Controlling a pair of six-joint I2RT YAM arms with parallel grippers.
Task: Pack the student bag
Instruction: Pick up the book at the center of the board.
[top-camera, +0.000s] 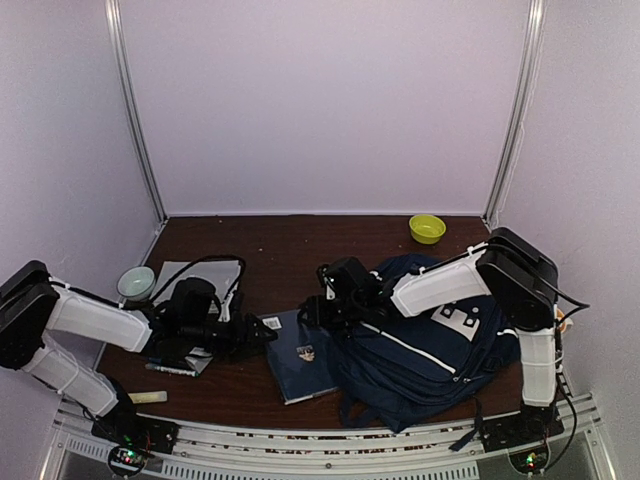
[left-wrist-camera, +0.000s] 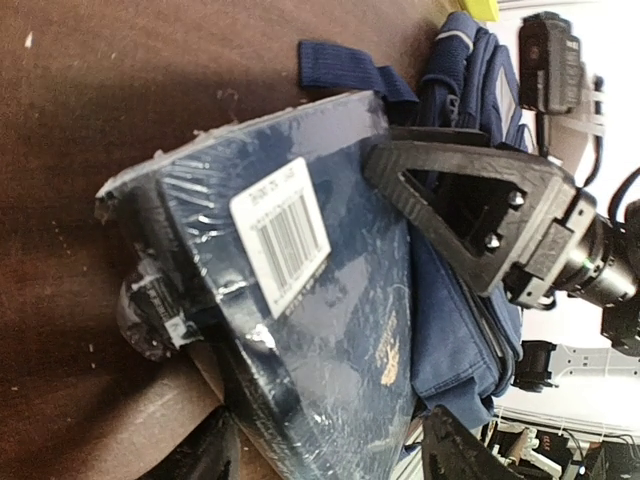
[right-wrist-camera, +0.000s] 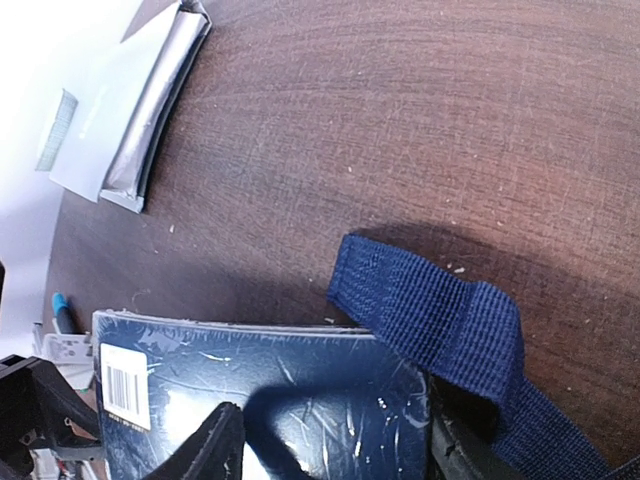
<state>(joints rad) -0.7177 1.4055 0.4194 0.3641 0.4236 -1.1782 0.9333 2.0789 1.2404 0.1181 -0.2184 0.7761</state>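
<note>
The navy student bag (top-camera: 430, 350) lies flat on the right of the table, its opening facing left. A dark blue plastic-wrapped book (top-camera: 300, 362) with a barcode label lies against that opening. My left gripper (top-camera: 262, 335) is open at the book's left edge. In the left wrist view (left-wrist-camera: 330, 455) the book (left-wrist-camera: 330, 300) fills the gap between the jaws. My right gripper (top-camera: 318, 308) is open over the book's far right corner (right-wrist-camera: 300, 390), next to a bag strap (right-wrist-camera: 440, 310). One black right finger (left-wrist-camera: 460, 200) rests across the book and the bag (left-wrist-camera: 455, 300).
A green bowl (top-camera: 427, 228) sits at the back right and a pale bowl (top-camera: 136, 283) at the left. A pale grey book lies behind my left arm. A marker (top-camera: 170, 370) and a yellowish stick (top-camera: 147, 397) lie near the front left.
</note>
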